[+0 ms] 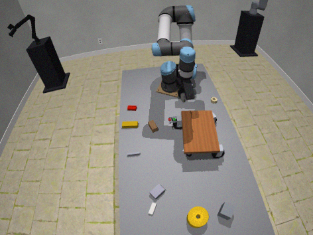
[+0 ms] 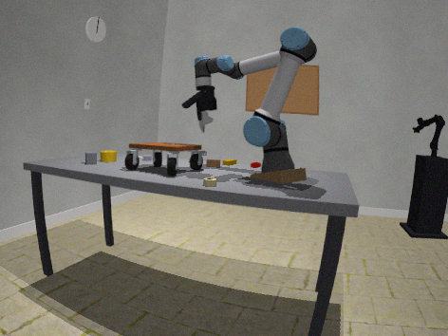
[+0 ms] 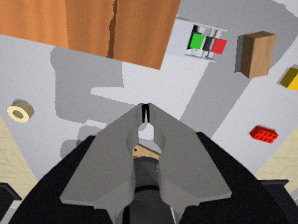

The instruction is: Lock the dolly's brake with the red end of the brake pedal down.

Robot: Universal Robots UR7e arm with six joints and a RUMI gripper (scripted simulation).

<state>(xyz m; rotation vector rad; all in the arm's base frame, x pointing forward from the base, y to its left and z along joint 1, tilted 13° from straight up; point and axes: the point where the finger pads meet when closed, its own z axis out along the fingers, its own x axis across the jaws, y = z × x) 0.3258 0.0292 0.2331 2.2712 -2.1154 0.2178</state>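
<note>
The dolly has a wooden top and stands on its casters on the grey table. Its brake pedal sticks out at the corner nearest the robot base, with a green end and a red end. I cannot tell which end is down. My gripper is shut and empty. It hangs in the air above the table, just off the dolly's near end, clear of dolly and pedal.
A brown block, a yellow brick and a red brick lie beside the pedal. A tape roll lies on the other side. A yellow disc and a grey cube are at the far end.
</note>
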